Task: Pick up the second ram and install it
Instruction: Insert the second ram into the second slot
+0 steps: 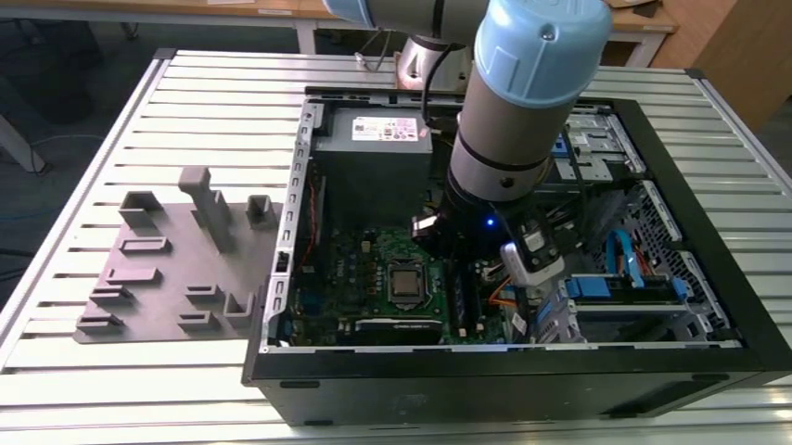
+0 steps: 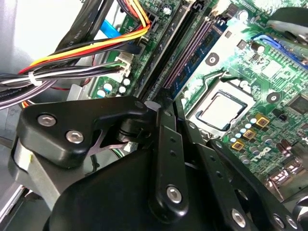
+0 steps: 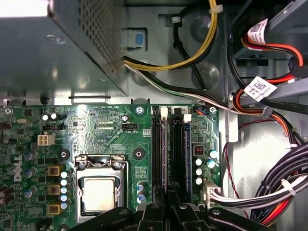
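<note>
Here the gripper point(image 3: 168, 204) sits low inside the open black metal computer case point(image 1: 693, 232), over the green motherboard point(image 3: 106, 139) near its long memory slots. The second ram point(image 3: 177, 154), a thin dark strip, stands upright in a slot beside another stick point(image 3: 158, 154), its near end between the black fingers point(image 2: 168, 144). Whether the jaws pinch it I cannot tell.
</note>
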You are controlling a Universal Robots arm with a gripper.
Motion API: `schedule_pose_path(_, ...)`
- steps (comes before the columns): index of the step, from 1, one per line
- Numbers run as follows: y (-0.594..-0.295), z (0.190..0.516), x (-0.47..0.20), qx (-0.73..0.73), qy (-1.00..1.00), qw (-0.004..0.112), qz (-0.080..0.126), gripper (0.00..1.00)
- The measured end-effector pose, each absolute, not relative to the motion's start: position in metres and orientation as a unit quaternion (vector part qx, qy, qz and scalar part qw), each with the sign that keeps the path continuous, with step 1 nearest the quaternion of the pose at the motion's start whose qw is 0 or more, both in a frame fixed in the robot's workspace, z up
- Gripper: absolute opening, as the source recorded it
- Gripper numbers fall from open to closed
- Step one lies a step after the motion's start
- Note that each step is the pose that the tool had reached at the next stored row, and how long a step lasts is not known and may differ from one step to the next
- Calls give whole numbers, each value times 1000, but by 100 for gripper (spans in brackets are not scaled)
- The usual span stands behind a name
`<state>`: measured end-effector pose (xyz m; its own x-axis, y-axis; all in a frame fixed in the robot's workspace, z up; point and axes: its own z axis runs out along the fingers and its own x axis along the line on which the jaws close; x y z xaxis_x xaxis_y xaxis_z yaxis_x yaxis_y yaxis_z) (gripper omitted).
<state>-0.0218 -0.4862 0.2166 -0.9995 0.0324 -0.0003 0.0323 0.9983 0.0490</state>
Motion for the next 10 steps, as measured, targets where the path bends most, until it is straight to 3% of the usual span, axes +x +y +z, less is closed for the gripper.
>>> schedule_pose_path(10, -486, 213, -22, 13, 1000, 0, 24, 11)
